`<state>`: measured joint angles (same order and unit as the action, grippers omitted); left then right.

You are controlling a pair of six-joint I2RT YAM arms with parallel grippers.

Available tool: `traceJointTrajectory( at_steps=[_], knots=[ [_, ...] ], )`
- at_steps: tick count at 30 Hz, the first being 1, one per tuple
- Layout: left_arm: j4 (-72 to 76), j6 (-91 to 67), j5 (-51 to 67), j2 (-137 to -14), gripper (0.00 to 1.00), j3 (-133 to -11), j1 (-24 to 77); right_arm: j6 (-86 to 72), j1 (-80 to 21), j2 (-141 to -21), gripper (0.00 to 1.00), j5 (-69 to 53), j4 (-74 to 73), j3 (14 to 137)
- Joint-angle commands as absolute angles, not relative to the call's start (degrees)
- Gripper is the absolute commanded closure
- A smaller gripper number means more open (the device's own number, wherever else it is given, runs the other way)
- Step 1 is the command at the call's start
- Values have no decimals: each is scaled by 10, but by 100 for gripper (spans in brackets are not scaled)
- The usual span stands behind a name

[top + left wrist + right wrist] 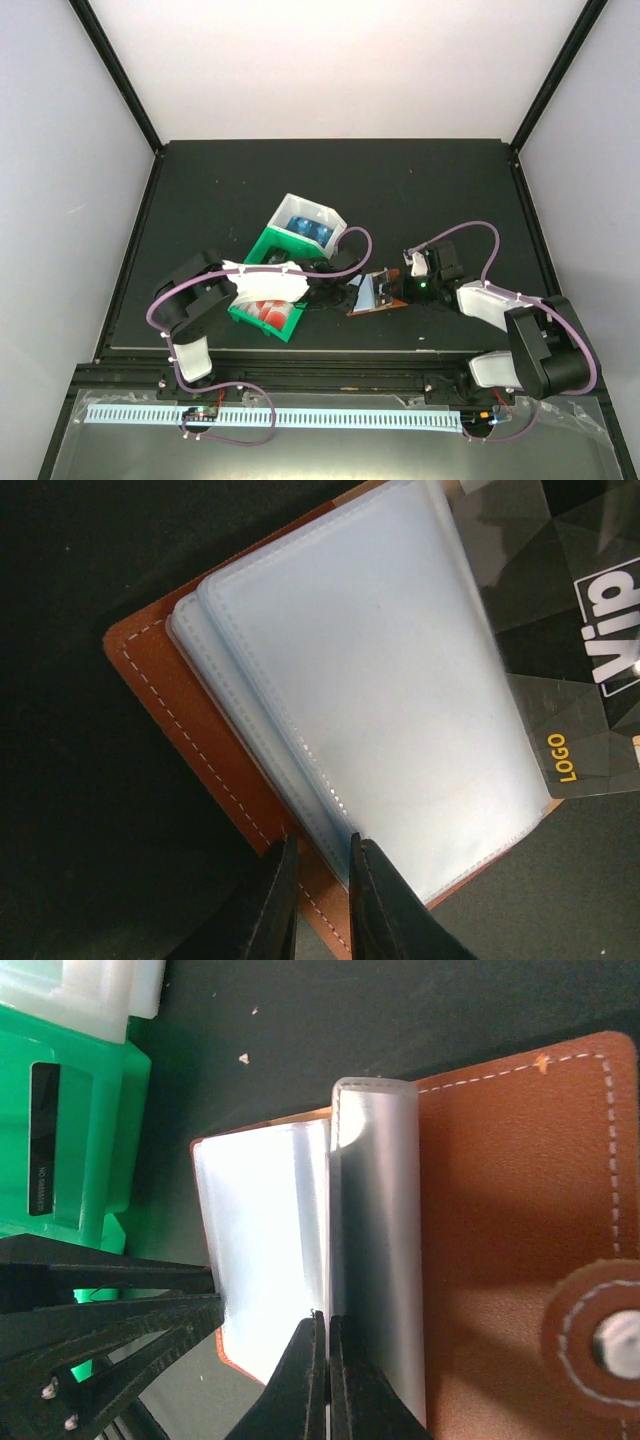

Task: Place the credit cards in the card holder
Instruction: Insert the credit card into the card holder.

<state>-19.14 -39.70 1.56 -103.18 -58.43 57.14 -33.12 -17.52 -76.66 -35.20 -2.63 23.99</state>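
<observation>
1. Card holder (500, 1210): lies open, directly ahead of both sets of jaws.
2. Right gripper (325, 1328): jaws closed, apparently pinching one clear pocket leaf (375, 1260) upright. Hold this grip steady.
3. Left gripper (322, 858): jaws narrow, at the pocket stack's near edge. Whether they grip it cannot be told. Separate a single leaf only.
4. Black credit card (560, 630): beyond the left jaws, to their right. Align it squarely with the opened pocket.

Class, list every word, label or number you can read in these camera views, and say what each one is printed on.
"VIP": large white letters, seen upside down, on the black card in the left wrist view.
"LOGO": small yellow letters on the same card.
Pale print on the second black card, standing in the green tray: too small to read.
Nothing else shows legible text.
</observation>
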Motion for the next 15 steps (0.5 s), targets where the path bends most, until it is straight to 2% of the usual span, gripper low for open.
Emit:
traceJointTrajectory(
  at_steps=[1, 15],
  knots=[
    [-241, -383, -28, -1058, 85, -596, 577, -316, -173, -767, 99, -375, -11, 244],
    [-246, -374, -31, -1068, 87, -604, 585, -312, -173, -848, 99, -378, 21, 247]
  ],
)
